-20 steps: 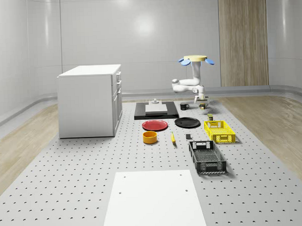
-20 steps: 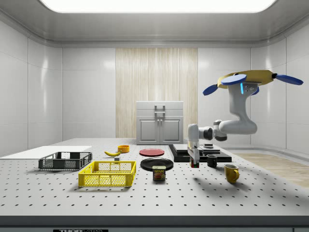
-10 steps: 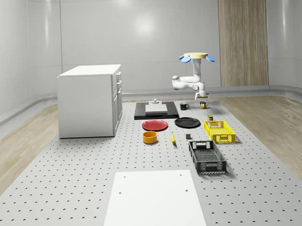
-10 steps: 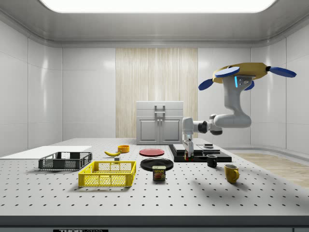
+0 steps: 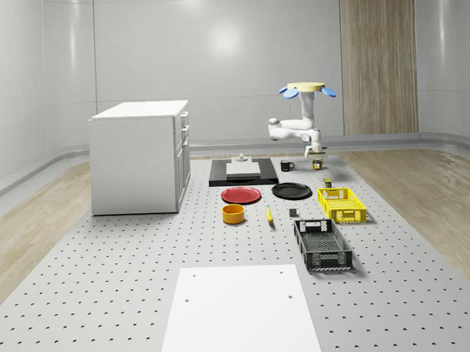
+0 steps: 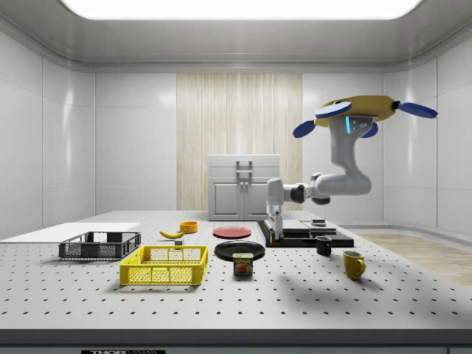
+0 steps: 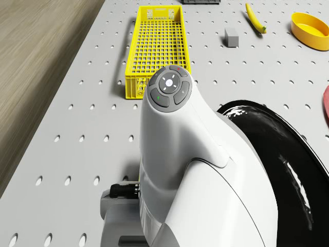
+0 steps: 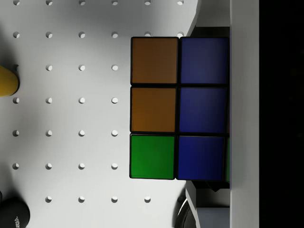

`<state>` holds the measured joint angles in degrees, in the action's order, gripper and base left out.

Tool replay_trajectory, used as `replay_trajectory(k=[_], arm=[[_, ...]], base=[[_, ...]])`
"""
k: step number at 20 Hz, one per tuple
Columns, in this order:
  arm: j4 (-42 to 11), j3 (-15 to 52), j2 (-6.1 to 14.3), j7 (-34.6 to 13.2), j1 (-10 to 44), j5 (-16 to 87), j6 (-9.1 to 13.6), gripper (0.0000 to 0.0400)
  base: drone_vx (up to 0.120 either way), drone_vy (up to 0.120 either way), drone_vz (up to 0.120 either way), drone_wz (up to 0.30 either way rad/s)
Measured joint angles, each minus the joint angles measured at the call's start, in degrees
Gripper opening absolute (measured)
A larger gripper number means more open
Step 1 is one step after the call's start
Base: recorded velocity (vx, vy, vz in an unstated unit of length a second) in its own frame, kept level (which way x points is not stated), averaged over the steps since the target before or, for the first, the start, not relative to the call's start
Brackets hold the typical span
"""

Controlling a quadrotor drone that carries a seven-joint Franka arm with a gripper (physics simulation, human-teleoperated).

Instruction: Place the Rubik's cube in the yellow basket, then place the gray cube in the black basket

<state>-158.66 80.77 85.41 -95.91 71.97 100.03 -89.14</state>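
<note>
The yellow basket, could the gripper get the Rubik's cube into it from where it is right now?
Probably yes. The gripper holds the Rubik's cube above the table while the drone hovers over the table's far end. The yellow basket is open-topped, with only the black plate and a low can lying between.

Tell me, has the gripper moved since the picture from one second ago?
Yes. In the side view the gripper, holding the Rubik's cube, has shifted toward that view's left, from beside the dark mug to the edge of the black plate, nearer the yellow basket.
</note>
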Motion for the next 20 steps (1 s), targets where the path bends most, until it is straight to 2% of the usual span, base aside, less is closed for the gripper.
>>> replay_trajectory(k=[19,20], arm=[[0.1,0.1,2.4,-0.3,0.4,-1.0,-2.2,0.0323],[0.1,0.1,2.5,-0.3,0.4,-1.1,-2.3,0.0323]], base=[[0.12,0.0,0.0,0.0],[0.12,0.12,0.0,0.0]])
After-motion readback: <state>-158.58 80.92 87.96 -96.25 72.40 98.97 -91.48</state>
